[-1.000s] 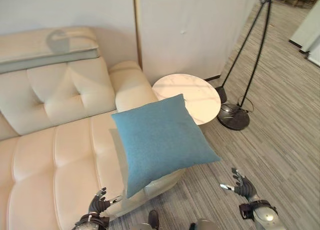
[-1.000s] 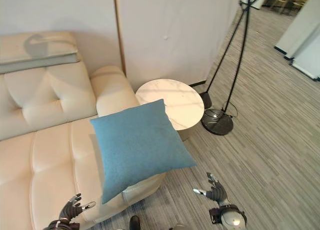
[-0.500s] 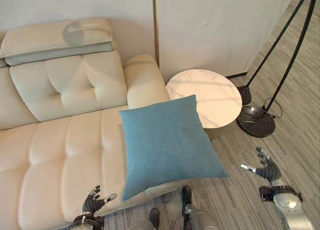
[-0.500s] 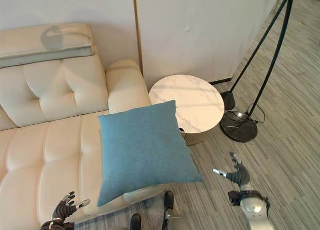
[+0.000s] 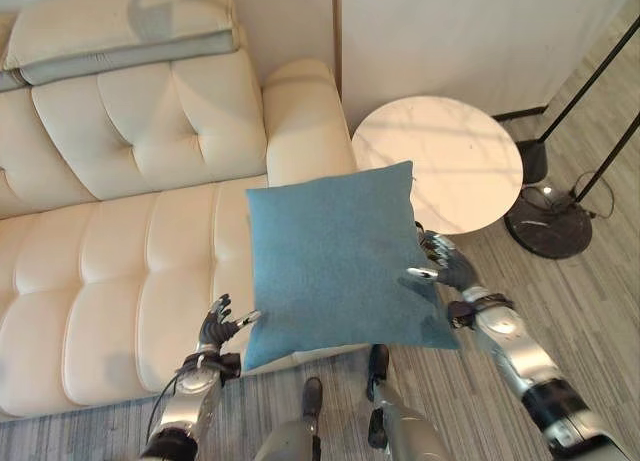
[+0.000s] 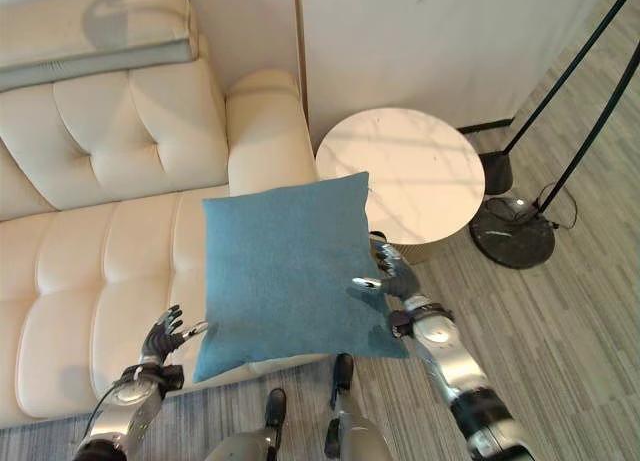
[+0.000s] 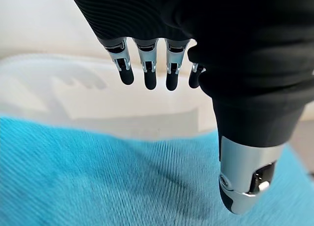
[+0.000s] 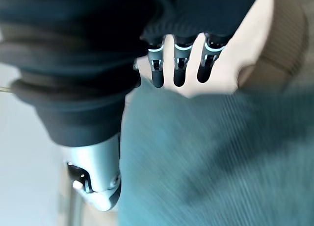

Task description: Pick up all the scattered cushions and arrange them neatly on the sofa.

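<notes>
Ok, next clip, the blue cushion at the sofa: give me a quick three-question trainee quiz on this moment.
1. True or false: the blue cushion lies flat on the floor.
2. Which hand is at the cushion's edge nearest the round side table? A) left hand B) right hand
3. Fill in: both hands' fingers are ___ (straight / curled).

Key
1. False: it lies on the front edge of the cream sofa, overhanging the floor.
2. B.
3. Straight: both wrist views show extended fingers over the blue fabric, not closed on it.
</notes>
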Tool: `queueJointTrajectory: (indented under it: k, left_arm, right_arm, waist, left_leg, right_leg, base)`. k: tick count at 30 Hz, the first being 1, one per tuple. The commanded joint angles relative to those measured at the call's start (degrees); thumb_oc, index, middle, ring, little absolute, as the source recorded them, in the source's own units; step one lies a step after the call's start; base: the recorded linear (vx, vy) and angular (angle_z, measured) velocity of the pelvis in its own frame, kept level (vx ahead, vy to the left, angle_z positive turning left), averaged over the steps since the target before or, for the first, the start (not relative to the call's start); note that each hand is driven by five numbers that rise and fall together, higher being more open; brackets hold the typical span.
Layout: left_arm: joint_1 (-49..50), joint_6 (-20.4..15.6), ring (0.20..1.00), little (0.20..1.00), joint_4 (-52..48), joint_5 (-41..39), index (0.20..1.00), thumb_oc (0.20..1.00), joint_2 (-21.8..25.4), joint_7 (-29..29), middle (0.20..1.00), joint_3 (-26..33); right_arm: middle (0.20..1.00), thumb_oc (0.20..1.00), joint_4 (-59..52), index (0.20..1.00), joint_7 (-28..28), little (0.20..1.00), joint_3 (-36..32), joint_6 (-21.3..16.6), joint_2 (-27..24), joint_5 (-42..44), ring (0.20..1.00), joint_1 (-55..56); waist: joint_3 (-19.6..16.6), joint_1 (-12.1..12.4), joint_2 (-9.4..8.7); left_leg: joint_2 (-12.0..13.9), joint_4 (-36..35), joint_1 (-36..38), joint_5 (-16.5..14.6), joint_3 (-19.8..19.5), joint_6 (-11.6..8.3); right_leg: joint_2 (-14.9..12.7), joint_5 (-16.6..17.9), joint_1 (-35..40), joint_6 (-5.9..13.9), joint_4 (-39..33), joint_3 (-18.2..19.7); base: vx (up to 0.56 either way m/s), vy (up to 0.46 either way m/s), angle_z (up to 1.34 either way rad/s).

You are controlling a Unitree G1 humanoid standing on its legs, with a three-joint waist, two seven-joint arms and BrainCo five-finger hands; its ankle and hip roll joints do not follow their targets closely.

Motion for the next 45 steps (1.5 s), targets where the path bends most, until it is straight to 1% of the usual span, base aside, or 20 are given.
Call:
queueJointTrajectory:
  k: [1,3,4,7,8,9,10,11,12,15,18,24,28,33,36,38,41,43,44,45]
  left_arm:
    - [-10.3,-3.3,1.000,1.000,4.3,-3.3,1.000,1.000,1.7,2.4,1.000,-1.9]
    - [-20.2,-3.0,1.000,1.000,9.8,-4.4,1.000,1.000,0.3,3.4,1.000,-6.7]
    - [-20.2,-3.0,1.000,1.000,9.8,-4.4,1.000,1.000,0.3,3.4,1.000,-6.7]
    - [-27.6,-2.9,1.000,1.000,10.6,-5.1,1.000,1.000,-2.2,4.5,1.000,-10.4]
    - [-29.6,-3.3,1.000,1.000,9.1,-5.8,1.000,1.000,-3.8,5.0,1.000,-12.0]
    - [-29.6,-3.3,1.000,1.000,9.1,-5.8,1.000,1.000,-3.8,5.0,1.000,-12.0]
    - [-29.6,-3.5,0.533,0.533,7.8,-5.8,0.533,0.533,-4.2,5.1,0.533,-12.4]
    - [-29.1,-3.8,0.238,0.238,6.4,-5.9,0.238,0.238,-4.6,5.1,0.238,-12.7]
    - [-28.7,-4.1,0.200,0.200,4.7,-6.5,0.200,0.200,-5.0,5.4,0.200,-12.6]
    - [-25.5,-5.3,0.200,0.200,-2.0,-8.9,0.200,0.200,-6.2,5.5,0.200,-12.2]
    - [-23.5,-6.0,0.200,0.200,-5.4,-9.9,0.200,0.200,-6.7,5.4,0.200,-11.9]
    - [-12.1,-5.8,0.200,0.200,-20.7,-7.4,0.200,0.200,-4.7,1.6,0.200,-9.7]
    - [-2.0,-5.3,0.200,0.200,-31.3,-5.6,0.200,0.200,-2.5,-1.6,0.200,-5.6]
    - [7.8,-5.6,0.200,0.200,-41.5,-5.1,0.200,0.200,-1.1,-3.6,0.200,0.4]
    - [10.7,-6.1,0.200,0.200,-44.6,-4.8,0.200,0.200,-0.7,-4.3,0.200,2.1]
    - [10.9,-6.6,0.200,0.200,-46.0,-4.3,0.200,0.200,0.0,-4.2,0.200,2.7]
    - [10.0,-7.3,0.200,0.200,-46.6,-3.0,0.200,0.200,0.9,-4.0,0.200,2.6]
    - [9.9,-7.2,0.200,0.200,-46.4,-3.2,0.200,0.200,1.0,-4.2,0.200,2.2]
    - [10.3,-7.0,0.200,0.200,-46.3,-3.9,0.200,0.200,1.1,-4.7,0.200,1.7]
    - [10.3,-6.9,0.200,0.200,-46.1,-3.7,0.200,0.200,1.1,-4.9,0.200,1.6]
  right_arm:
    - [1.000,1.000,1.3,1.000,-1.4,1.000,3.2,-1.6,1.1,2.5,1.000,-7.4]
    - [1.000,1.000,8.5,1.000,-2.6,1.000,7.9,-1.0,5.0,3.6,1.000,-14.3]
    - [1.000,1.000,8.5,1.000,-2.6,1.000,7.9,-1.0,5.0,3.6,1.000,-14.4]
    - [1.000,1.000,11.2,1.000,-3.1,1.000,11.7,-0.4,7.8,3.4,1.000,-18.6]
    - [0.934,0.934,10.6,0.934,-3.2,0.934,13.2,-0.5,9.6,3.9,0.934,-19.3]
    - [0.934,0.934,10.6,0.934,-3.2,0.934,13.2,-0.5,9.6,3.9,0.934,-19.3]
    - [0.423,0.423,9.9,0.423,-3.3,0.423,13.4,-0.7,10.3,4.4,0.423,-18.9]
    - [0.200,0.200,9.1,0.200,-3.1,0.200,13.2,-1.1,11.1,5.8,0.200,-17.9]
    - [0.200,0.200,8.0,0.200,-2.9,0.200,13.1,-1.6,11.8,7.3,0.200,-16.8]
    - [0.200,0.200,2.7,0.200,-1.9,0.200,11.2,-3.7,13.1,12.4,0.200,-11.5]
    - [0.200,0.200,0.0,0.200,-1.2,0.200,10.4,-4.4,13.2,13.2,0.200,-9.3]
    - [0.200,0.200,-13.8,0.200,2.4,0.200,7.9,-4.2,8.5,7.3,0.200,-1.1]
    - [0.200,0.200,-24.5,0.200,6.7,0.200,4.5,-4.4,4.8,4.4,0.200,6.9]
    - [0.200,0.200,-34.0,0.200,10.3,0.200,0.4,-5.3,4.3,5.6,0.200,14.8]
    - [0.200,0.200,-37.5,0.200,11.4,0.200,-0.7,-6.0,4.6,6.1,0.200,16.3]
    - [0.200,0.200,-39.0,0.200,11.2,0.200,-0.9,-6.8,4.7,5.3,0.200,15.1]
    - [0.200,0.200,-40.0,0.200,10.6,0.200,-1.3,-8.1,4.7,3.7,0.200,14.4]
    - [0.200,0.200,-39.0,0.200,10.2,0.200,-1.7,-8.4,4.9,3.5,0.200,14.6]
    - [0.200,0.200,-38.7,0.200,9.7,0.200,-2.6,-8.4,4.8,2.7,0.200,14.9]
    - [0.200,0.200,-39.1,0.200,9.7,0.200,-3.2,-8.4,4.8,2.6,0.200,15.1]
  waist:
    - [2.3,-0.1,0.97]
    - [4.2,-0.6,1.12]
    - [4.1,-0.6,1.10]
    - [6.1,-1.0,0.93]
    - [6.8,-1.2,0.83]
    - [6.7,-1.3,0.81]
    - [6.8,-1.4,0.72]
    - [6.8,-1.5,0.68]
    - [6.8,-1.6,0.69]
    - [6.2,-1.9,0.66]
    - [5.7,-2.0,0.58]
    - [2.2,-2.3,-0.14]
    - [-0.7,-2.2,-0.60]
    - [-3.4,-2.1,-1.05]
    - [-3.6,-2.2,-1.03]
    - [-2.3,-1.9,-0.69]
    - [-0.4,-1.1,-0.08]
    - [-1.2,-0.4,0.11]
    - [-2.9,0.9,-0.85]
    - [-4.0,1.8,-1.19]
  left_leg:
    - [0.9,-3.7,-2.2,3.6,3.2,-2.38]
    - [1.1,-3.7,-4.0,4.5,3.0,-2.87]
    - [1.0,-3.7,-4.2,4.6,2.9,-2.86]
    - [1.0,-3.7,-4.8,5.2,2.6,-3.26]
    - [1.0,-3.7,-5.1,5.5,2.5,-3.40]
    - [1.0,-3.7,-5.3,5.6,2.5,-3.39]
    - [0.9,-3.7,-5.3,5.5,2.4,-3.38]
    - [1.0,-3.7,-5.2,5.5,2.5,-3.39]
    - [0.9,-3.7,-5.1,5.4,2.4,-3.34]
    - [0.7,-3.7,-4.0,4.6,2.7,-3.14]
    - [0.6,-3.7,-3.2,4.1,2.8,-2.93]
    - [0.5,-3.7,1.0,1.8,3.3,-1.80]
    - [0.4,-3.7,5.2,-0.4,3.6,-0.78]
    - [-0.2,-2.5,8.8,-2.5,4.5,0.44]
    - [-0.6,-2.3,9.5,-2.7,5.5,1.05]
    - [-0.4,-1.5,8.8,-2.1,6.5,1.57]
    - [0.7,0.4,6.8,-0.6,6.6,1.87]
    - [0.9,0.5,5.2,0.9,5.6,1.79]
    - [0.0,0.3,3.8,2.2,4.2,1.58]
    - [-0.2,0.2,2.5,3.1,3.8,1.29]
  right_leg:
    - [-0.4,-7.6,3.1,3.60,2.4,2.6]
    - [-0.3,-7.3,1.5,3.53,2.9,2.9]
    - [-0.3,-7.2,1.4,3.54,2.8,2.9]
    - [-0.2,-7.1,1.0,3.59,3.0,2.7]
    - [-0.3,-7.0,0.8,3.72,3.0,2.8]
    - [-0.3,-6.9,0.7,3.73,3.0,2.8]
    - [-0.3,-6.9,0.6,3.80,2.9,2.8]
    - [-0.3,-6.9,0.6,3.86,2.9,3.0]
    - [-0.3,-6.8,0.7,3.88,2.8,3.2]
    - [-0.2,-7.1,2.0,3.91,2.4,3.7]
    - [-0.1,-7.3,2.6,3.87,2.3,4.0]
    - [0.0,-8.1,6.4,3.93,1.8,4.7]
    - [0.1,-9.3,10.3,4.08,1.5,5.5]
    - [-0.1,-9.6,12.8,4.89,2.2,7.4]
    - [-0.4,-8.5,11.9,6.01,3.8,8.4]
    - [-0.5,-8.7,10.0,6.65,8.3,8.2]
    - [0.0,-14.3,10.0,5.34,19.4,6.6]
    - [1.1,-16.5,11.3,4.12,25.6,6.5]
    - [2.5,-18.1,15.8,3.64,27.2,7.0]
    - [3.4,-17.9,17.6,3.52,26.7,7.6]
  base:
    - [-0.08,0.000,0.01]
    - [-0.08,0.001,0.00]
    - [-0.06,0.000,0.04]
    - [-0.02,-0.008,0.03]
    - [0.00,0.000,0.00]
    - [0.00,0.000,0.00]
    - [0.00,0.000,0.00]
    - [0.00,0.000,0.00]
    - [0.00,0.000,0.00]
    - [0.01,0.012,0.00]
    - [0.00,0.000,0.00]
    - [0.08,0.023,-0.04]
    - [0.13,0.043,0.00]
    - [0.04,0.074,-0.23]
    - [-0.11,0.094,-0.28]
    - [-0.24,0.045,-0.22]
    - [-0.32,0.012,-0.16]
    - [-0.27,-0.086,0.12]
    - [-0.25,-0.173,0.41]
    - [-0.17,-0.150,0.55]
